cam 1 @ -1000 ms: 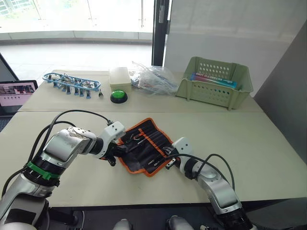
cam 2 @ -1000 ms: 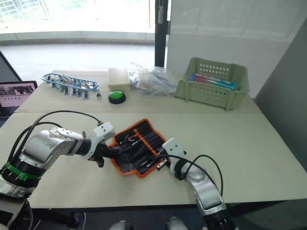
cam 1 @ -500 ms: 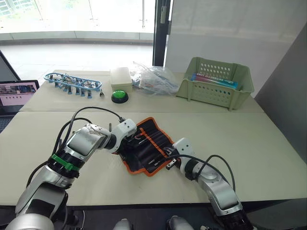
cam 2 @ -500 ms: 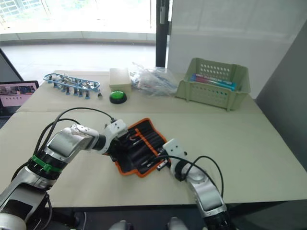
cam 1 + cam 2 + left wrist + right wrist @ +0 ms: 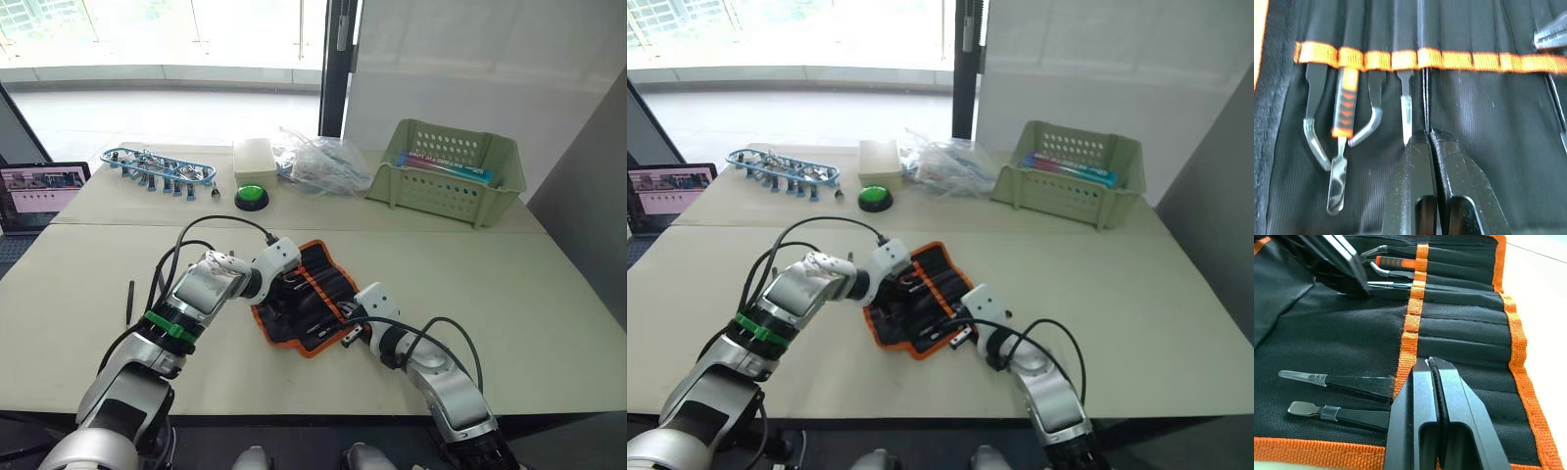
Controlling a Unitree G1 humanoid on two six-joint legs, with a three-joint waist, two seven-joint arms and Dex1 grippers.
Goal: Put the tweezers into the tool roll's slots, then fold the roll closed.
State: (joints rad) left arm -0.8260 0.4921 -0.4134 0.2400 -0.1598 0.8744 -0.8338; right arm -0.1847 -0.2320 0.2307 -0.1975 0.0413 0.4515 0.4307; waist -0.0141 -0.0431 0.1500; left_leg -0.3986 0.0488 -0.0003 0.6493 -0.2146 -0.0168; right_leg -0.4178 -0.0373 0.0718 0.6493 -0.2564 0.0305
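Note:
The tool roll [image 5: 328,277] lies open near the middle of the table, black with orange trim. My left gripper [image 5: 1428,132] is over its slot row, shut on a thin black tweezer [image 5: 1424,98] that points at the orange band. Several tools [image 5: 1406,110] sit in the neighbouring slots. My right gripper [image 5: 1429,361] is shut, its tips resting on the orange band at the roll's near right end. Two tweezers [image 5: 1339,380] are tucked in slots beside it. One loose tweezer [image 5: 129,301] lies on the table far to the left.
Along the back of the table stand a green basket [image 5: 446,178], a clear plastic bag [image 5: 323,162], a beige box [image 5: 254,157], a green button [image 5: 251,196] and a blue-clipped cable bundle [image 5: 157,168]. A laptop [image 5: 39,191] is at far left.
My left gripper has moved right from the roll's left edge to the slot row. The right gripper has stayed in place. The camera has shifted slightly.

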